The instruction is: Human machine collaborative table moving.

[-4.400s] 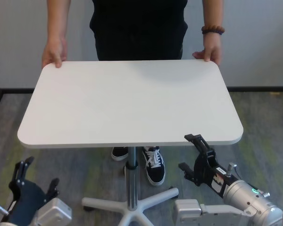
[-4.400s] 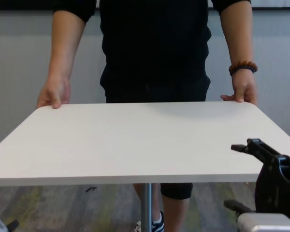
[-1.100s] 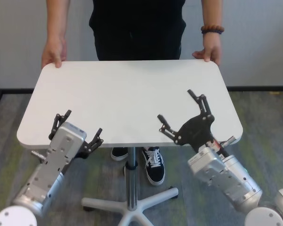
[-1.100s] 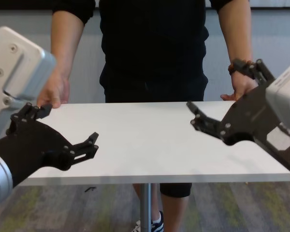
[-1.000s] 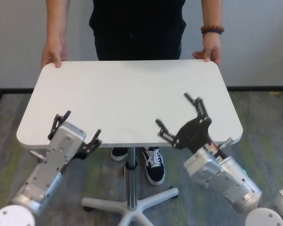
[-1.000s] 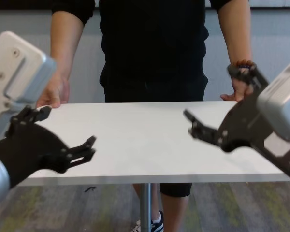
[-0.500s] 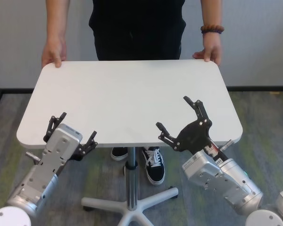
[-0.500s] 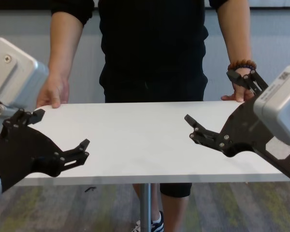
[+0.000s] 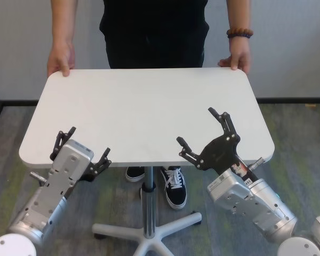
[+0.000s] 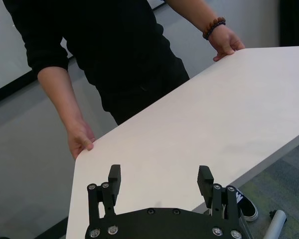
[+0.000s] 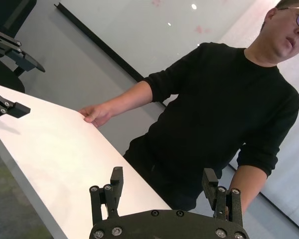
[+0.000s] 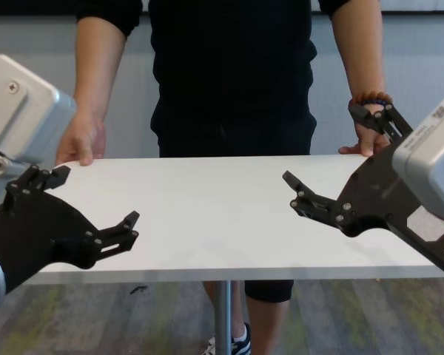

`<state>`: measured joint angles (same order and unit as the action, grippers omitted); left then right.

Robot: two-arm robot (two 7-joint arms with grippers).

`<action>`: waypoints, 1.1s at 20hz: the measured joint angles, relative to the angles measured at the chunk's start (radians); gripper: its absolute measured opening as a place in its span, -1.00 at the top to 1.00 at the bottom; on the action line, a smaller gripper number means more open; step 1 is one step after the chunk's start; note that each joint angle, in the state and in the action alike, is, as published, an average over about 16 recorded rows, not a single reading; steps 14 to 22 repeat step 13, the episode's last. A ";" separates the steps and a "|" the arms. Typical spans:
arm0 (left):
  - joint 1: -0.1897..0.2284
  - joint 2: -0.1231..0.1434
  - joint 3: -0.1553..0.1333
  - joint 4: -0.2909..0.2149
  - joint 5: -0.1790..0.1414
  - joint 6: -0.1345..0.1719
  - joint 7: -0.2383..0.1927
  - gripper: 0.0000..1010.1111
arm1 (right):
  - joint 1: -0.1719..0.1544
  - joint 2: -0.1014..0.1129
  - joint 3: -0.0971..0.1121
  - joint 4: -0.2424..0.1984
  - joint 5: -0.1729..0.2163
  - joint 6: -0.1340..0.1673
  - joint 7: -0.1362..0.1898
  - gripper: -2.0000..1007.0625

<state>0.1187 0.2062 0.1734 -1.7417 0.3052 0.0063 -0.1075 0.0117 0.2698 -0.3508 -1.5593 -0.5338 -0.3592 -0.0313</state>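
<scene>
Table (image 9: 144,106) far corners held by human (image 9: 154,32), both grippers' fingers spread at near edge, gripping nothing

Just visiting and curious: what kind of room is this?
Probably an office or lab room: grey patterned carpet, plain pale wall, and a white rolling table on a wheeled pole base.

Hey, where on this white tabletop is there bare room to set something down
The middle of the table is bare, between the person's hands at the far corners and the grippers. It is crowded along the near edge: the open left gripper at the near left, the open right gripper over the near right.
</scene>
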 joint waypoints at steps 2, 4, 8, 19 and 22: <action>0.000 -0.001 0.000 0.000 0.000 0.000 0.000 -0.98 | 0.001 -0.001 0.000 0.001 0.001 -0.002 -0.001 -0.99; 0.000 -0.001 0.000 -0.001 -0.001 0.000 0.001 -0.98 | 0.001 -0.001 0.001 0.003 0.002 -0.004 -0.002 -0.99; 0.000 -0.002 0.001 -0.001 -0.001 0.001 0.001 -0.98 | 0.002 -0.002 0.001 0.004 0.003 -0.007 -0.003 -0.99; 0.000 -0.003 0.001 -0.001 -0.001 0.001 0.001 -0.98 | 0.002 -0.002 0.001 0.005 0.004 -0.009 -0.004 -0.99; 0.000 -0.003 0.001 -0.001 -0.001 0.001 0.001 -0.98 | 0.002 -0.002 0.001 0.005 0.004 -0.009 -0.004 -0.99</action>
